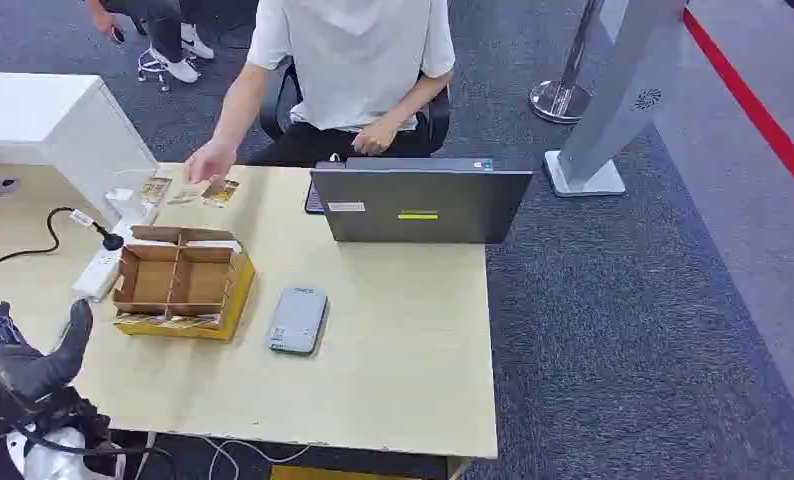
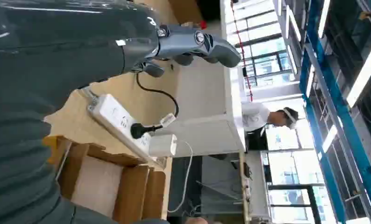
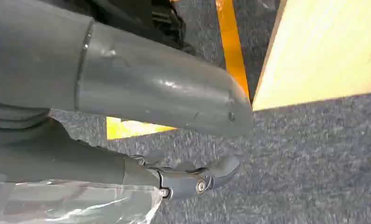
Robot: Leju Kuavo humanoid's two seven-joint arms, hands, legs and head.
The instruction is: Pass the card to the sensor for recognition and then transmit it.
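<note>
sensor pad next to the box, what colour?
Light grey sensor pad, flat on the table right of the cardboard box. Clearest in the head view.

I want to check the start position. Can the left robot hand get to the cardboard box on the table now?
Probably yes. The left robot hand is raised at the table's near-left edge, holding nothing, and the cardboard box sits just ahead of it. Only a power strip lies between.

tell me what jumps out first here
A person in a white shirt sits across the table, one hand by the cards at its far left. A laptop stands at the table's far right corner, with a cardboard box and grey sensor nearer. The robot's left hand hovers at the table's near left edge.
</note>
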